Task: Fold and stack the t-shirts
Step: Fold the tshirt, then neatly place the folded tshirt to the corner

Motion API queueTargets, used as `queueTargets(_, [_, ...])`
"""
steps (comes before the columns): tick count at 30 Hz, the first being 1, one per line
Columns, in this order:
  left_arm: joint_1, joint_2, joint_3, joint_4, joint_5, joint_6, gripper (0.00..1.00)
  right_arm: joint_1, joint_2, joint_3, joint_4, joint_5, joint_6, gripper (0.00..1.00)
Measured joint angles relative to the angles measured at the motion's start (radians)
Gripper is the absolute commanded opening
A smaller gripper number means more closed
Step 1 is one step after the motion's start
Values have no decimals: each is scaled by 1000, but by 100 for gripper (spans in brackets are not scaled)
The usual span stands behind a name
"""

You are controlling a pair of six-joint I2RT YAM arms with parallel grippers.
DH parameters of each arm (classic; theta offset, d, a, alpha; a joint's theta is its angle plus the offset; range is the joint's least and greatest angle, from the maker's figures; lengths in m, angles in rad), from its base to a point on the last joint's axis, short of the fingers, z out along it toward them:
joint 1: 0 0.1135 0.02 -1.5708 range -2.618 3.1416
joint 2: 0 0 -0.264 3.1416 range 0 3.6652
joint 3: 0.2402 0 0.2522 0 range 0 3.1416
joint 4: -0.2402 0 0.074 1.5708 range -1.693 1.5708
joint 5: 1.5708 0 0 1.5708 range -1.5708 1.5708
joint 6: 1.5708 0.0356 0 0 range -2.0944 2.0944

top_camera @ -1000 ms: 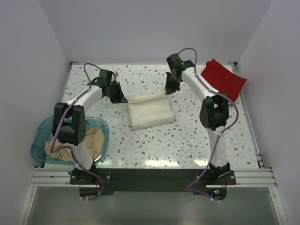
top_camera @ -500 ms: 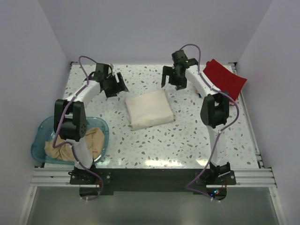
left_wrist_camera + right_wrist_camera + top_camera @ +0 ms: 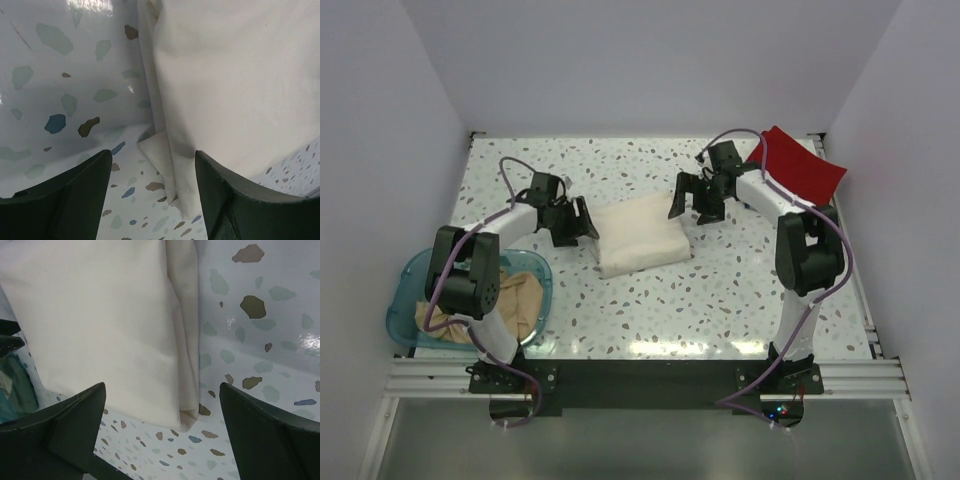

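While the cream-white t-shirt (image 3: 640, 235) lies folded in a tidy rectangle at the middle of the speckled table (image 3: 720, 300), an arm stands at each side of it. The left gripper (image 3: 582, 225) sits low, just off the shirt's left edge, jaws spread wide with nothing held. Its wrist camera shows the layered edge and a small loose corner between the fingers (image 3: 70, 200). The right gripper (image 3: 692, 207) hangs by the far right corner, just as wide and empty. From above I cannot tell whether either touches the cloth. The red t-shirt (image 3: 802, 168) lies at the far right corner, partly behind the right arm. The tan-beige t-shirt (image 3: 520, 300) is crumpled in the blue tub (image 3: 398, 300), much of it hidden by the left arm.
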Motion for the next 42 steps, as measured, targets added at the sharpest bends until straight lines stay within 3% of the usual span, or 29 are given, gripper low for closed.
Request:
queueTargets(9, [-5, 10, -35, 51, 66, 2, 61, -10, -5, -177, 101, -102, 22, 99])
queueTargets(25, [-14, 119, -25, 153, 146, -47, 35, -52, 83, -124, 158, -209, 0, 97])
queueTargets(42, [-33, 153, 4, 169, 155, -63, 33, -43, 187, -66, 255, -390, 21, 81])
